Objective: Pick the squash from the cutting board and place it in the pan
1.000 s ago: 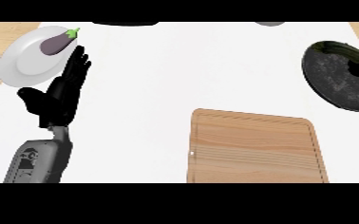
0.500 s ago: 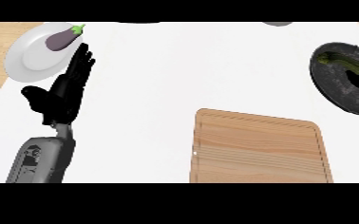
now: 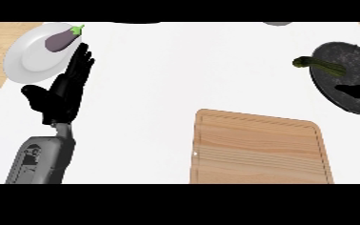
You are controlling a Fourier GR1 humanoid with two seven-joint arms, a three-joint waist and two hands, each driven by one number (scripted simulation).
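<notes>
Head view: the pan [image 3: 336, 83] is cut off by the right edge. A dark shape at about its rim on the right may be the right hand; cannot tell its fingers. One dark green squash [image 3: 318, 65] lies across the pan's upper left rim, its stem end poking out past the rim over the white counter [image 3: 197, 66]. Against half a second ago, the pan and cutting board [image 3: 259, 148] sit further right in view, and the squash stem now shows clearly. One wooden cutting board, bare. One white plate [image 3: 32, 57] at upper left with one eggplant [image 3: 60, 40]. Left hand [image 3: 65, 89] rests open, fingers straight, tips at the plate's edge.
</notes>
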